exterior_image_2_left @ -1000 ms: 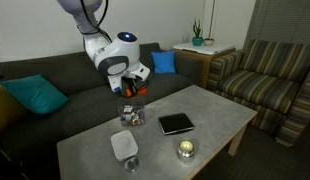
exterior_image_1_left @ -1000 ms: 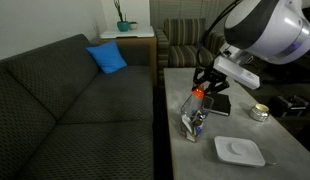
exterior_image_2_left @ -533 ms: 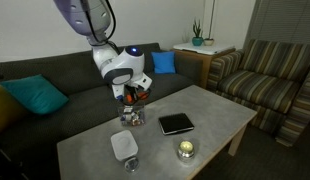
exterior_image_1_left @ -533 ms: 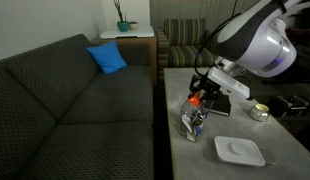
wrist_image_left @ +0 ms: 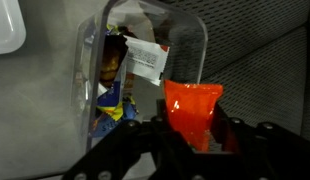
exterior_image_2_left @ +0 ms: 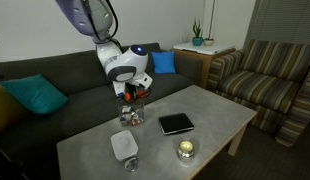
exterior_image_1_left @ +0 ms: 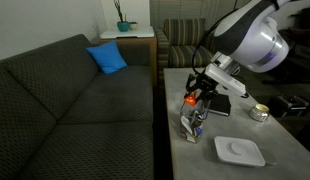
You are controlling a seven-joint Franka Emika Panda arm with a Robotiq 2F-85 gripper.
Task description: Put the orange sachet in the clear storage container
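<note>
One gripper (exterior_image_1_left: 196, 97) is clenched on the orange sachet (wrist_image_left: 192, 108), holding it just above the top of the clear storage container (exterior_image_1_left: 194, 123), which stands on the surface (exterior_image_1_left: 263, 130).

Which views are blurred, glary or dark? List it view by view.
Wrist view: the orange sachet is bright and fairly sharp; the clear storage container shows pale glare on its wall; the jaws holding the sachet are near-black silhouettes along the bottom edge. Both exterior views: evenly lit but soft, so the sachet is only a small orange blob.
</note>
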